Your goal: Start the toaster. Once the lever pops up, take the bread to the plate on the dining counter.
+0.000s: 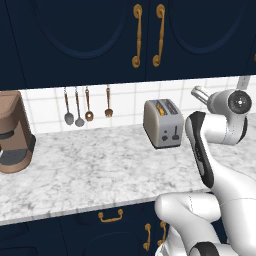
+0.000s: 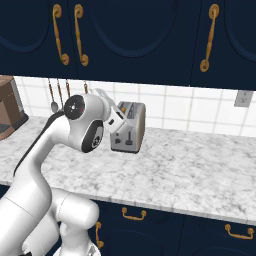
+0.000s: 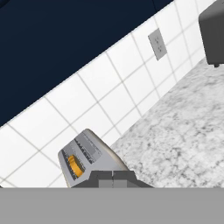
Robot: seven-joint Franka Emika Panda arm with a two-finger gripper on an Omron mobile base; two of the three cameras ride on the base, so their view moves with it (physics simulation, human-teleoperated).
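The grey-silver toaster (image 1: 162, 123) stands at the back of the marble worktop (image 1: 100, 170), its narrow control face towards me. The black lever (image 1: 176, 132) sits on that face beside a round knob. An orange-brown slice of bread (image 1: 160, 107) rests in one top slot. In the hand view my gripper (image 3: 113, 178) is shut with nothing between its tips, hovering above and short of the toaster (image 3: 87, 155) with the bread (image 3: 75, 166) in its slot. In the right base view my hand partly covers the toaster (image 2: 134, 125). The plate and the dining counter are out of view.
A brown coffee machine (image 1: 15, 132) stands at the worktop's left end. Utensils (image 1: 85, 107) hang on the tiled wall. Navy upper cabinets (image 1: 125, 35) overhang the counter. A black toaster oven (image 3: 213, 30) sits to the right, past a wall outlet (image 2: 242, 98).
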